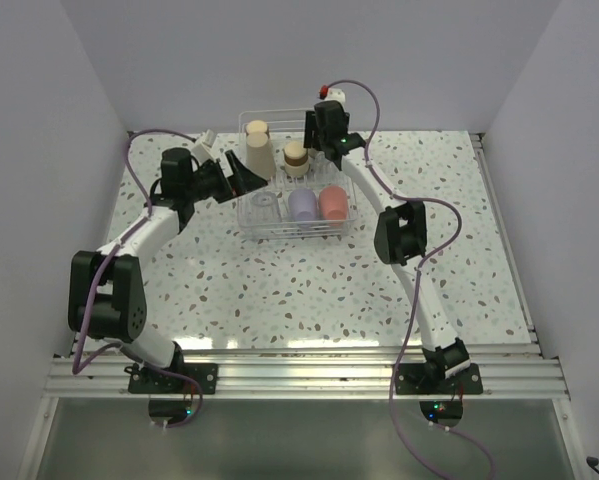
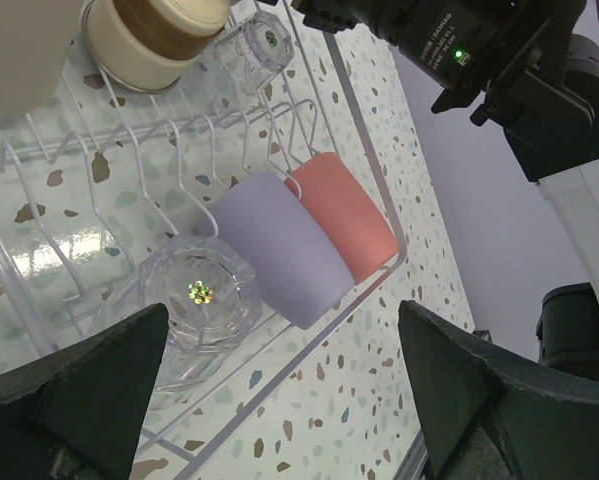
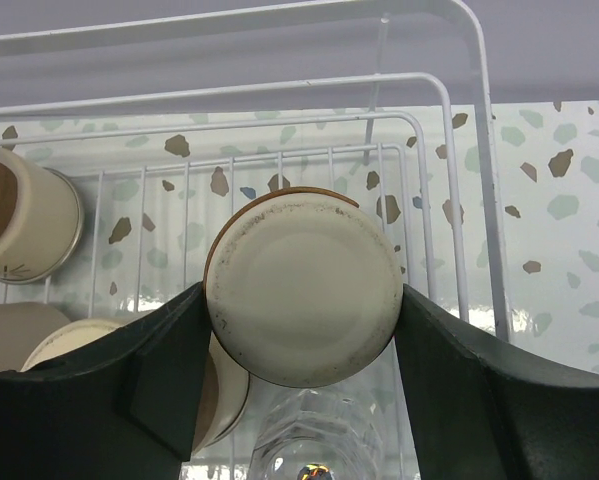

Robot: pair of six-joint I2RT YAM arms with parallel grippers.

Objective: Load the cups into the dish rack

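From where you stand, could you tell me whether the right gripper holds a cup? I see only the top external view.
Observer: Yes; the right wrist view shows the right gripper closed on a tan cup, its base toward the camera.
Operator: Is anything close to it?
Observer: A clear glass in the dish rack shows just past the cup's edge.
Operator: And the other arm?
Observer: The left gripper is open and empty in the left wrist view, facing the lavender cup.
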